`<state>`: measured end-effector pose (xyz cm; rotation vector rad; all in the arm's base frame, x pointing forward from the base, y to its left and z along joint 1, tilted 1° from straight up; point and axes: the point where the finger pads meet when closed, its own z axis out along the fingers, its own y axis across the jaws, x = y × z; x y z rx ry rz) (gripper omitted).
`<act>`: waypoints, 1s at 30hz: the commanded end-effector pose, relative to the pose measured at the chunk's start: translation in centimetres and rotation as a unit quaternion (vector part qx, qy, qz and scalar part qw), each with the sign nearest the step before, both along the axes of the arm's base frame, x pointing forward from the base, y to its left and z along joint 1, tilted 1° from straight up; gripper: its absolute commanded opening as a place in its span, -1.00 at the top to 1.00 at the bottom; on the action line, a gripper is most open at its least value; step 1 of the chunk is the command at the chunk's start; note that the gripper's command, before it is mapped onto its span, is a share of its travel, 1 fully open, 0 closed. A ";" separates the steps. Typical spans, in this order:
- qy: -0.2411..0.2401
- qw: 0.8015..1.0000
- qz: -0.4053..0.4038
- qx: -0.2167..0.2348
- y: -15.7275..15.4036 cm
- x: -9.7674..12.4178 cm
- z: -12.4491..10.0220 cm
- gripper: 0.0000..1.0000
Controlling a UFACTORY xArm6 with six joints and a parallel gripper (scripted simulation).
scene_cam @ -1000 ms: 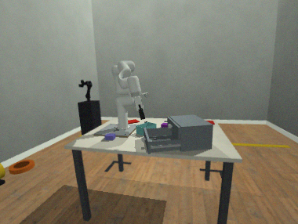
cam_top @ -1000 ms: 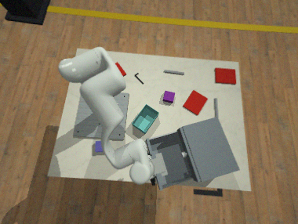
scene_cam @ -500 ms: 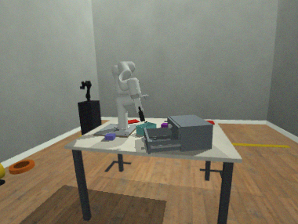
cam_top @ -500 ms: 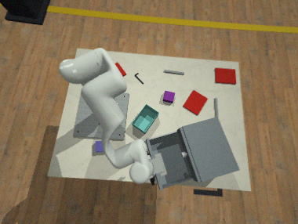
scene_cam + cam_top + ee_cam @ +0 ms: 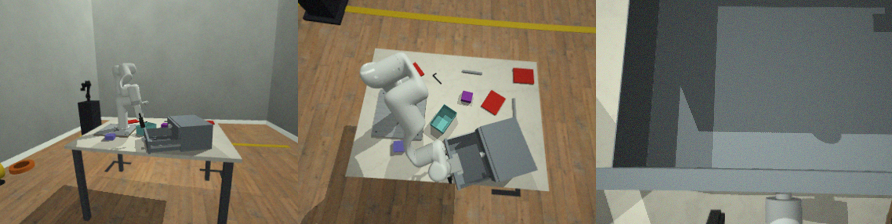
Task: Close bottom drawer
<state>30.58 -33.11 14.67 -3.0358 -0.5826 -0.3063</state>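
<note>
The grey cabinet (image 5: 507, 150) stands at the front right of the table, and also shows in the side view (image 5: 193, 132). Its bottom drawer (image 5: 468, 161) is pulled far out toward the arm and shows low in the side view (image 5: 161, 146). The wrist view looks down into the drawer's open inside (image 5: 796, 75), with the front panel (image 5: 746, 180) and its round knob (image 5: 782, 210) at the bottom edge. My gripper (image 5: 141, 120) is open and empty, just above and outside the drawer front. One dark fingertip (image 5: 715, 218) shows in the wrist view. In the overhead view a dark finger shows past my wrist (image 5: 439, 164).
A teal bin (image 5: 443, 118) sits close behind the drawer. Purple cubes (image 5: 466, 96) (image 5: 398, 146), red blocks (image 5: 492, 102) (image 5: 523, 75) and thin grey bars (image 5: 471, 72) lie on the table. The table's front edge (image 5: 447, 181) is right by the drawer front.
</note>
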 end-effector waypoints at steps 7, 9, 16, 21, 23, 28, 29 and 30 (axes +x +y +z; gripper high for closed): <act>-0.002 1.000 0.000 -0.002 -0.2 0.1 -2.3 -1.00; -0.002 1.000 0.000 -0.002 -0.2 0.1 -2.7 -1.00; -0.002 1.000 0.000 -0.002 -0.2 0.1 -3.3 -1.00; -0.002 1.000 0.000 -0.002 -0.2 0.1 -3.3 -1.00; -0.002 1.000 0.000 -0.002 -0.2 0.1 -3.3 -1.00; -0.002 1.000 0.000 -0.002 -0.2 0.1 -3.3 -1.00; -0.002 1.000 0.000 -0.002 -0.2 0.1 -3.3 -1.00; -0.002 1.000 0.000 -0.002 -0.2 0.1 -3.3 -1.00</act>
